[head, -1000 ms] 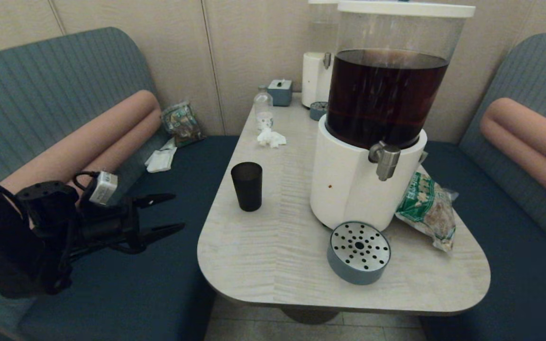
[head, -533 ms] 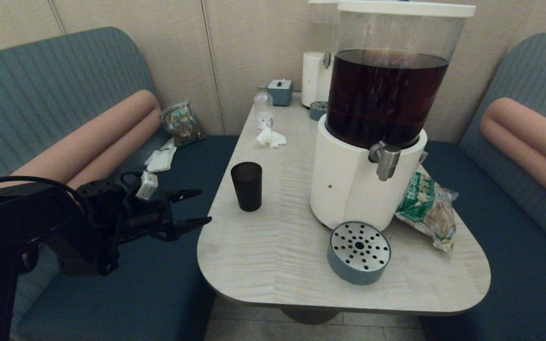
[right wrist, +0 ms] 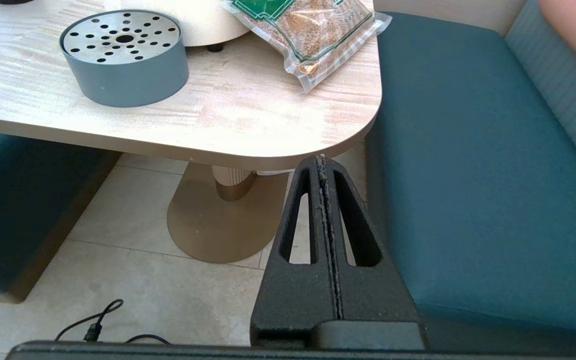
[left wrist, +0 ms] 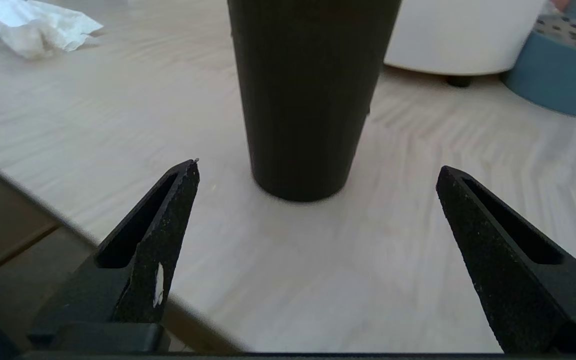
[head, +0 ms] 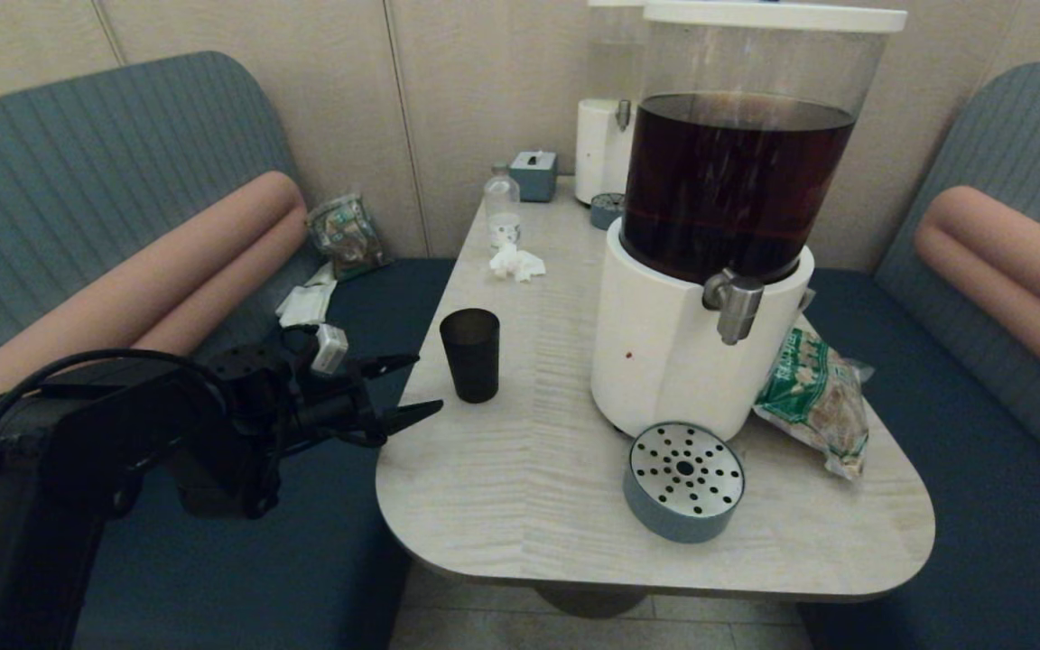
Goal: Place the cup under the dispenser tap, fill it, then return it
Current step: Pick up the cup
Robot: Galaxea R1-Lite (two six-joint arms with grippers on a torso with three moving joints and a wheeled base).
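The black tapered cup stands upright on the pale wooden table, left of the big dispenser. My left gripper hovers at the table's left edge, open, a short way short of the cup, which lies ahead of and between the spread fingers. The silver dispenser tap juts from the white base under the tank of dark drink. Parked low beside the table's near right corner, my right gripper is shut on nothing.
A round blue-grey drip tray sits in front of the dispenser base. A green snack bag lies at the right. Farther back are a tissue wad, a small bottle and a slimmer white dispenser. Blue benches flank the table.
My left arm has moved right and forward from over the bench to the table's left edge, closing on the cup. Its fingers stay open. The cup has not moved.
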